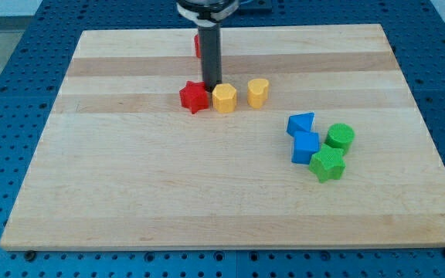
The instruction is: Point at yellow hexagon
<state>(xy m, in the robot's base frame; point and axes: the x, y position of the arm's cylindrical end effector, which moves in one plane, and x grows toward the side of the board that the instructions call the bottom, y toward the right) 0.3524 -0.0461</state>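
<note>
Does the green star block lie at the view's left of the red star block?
No, the green star block lies far to the view's right of the red star block.

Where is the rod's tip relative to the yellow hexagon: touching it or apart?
Touching or nearly so: my tip sits at the yellow hexagon's upper-left edge, between it and the red star. Actual contact cannot be confirmed.

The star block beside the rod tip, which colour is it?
Red star; the camera view shows it, left of my tip.
</note>
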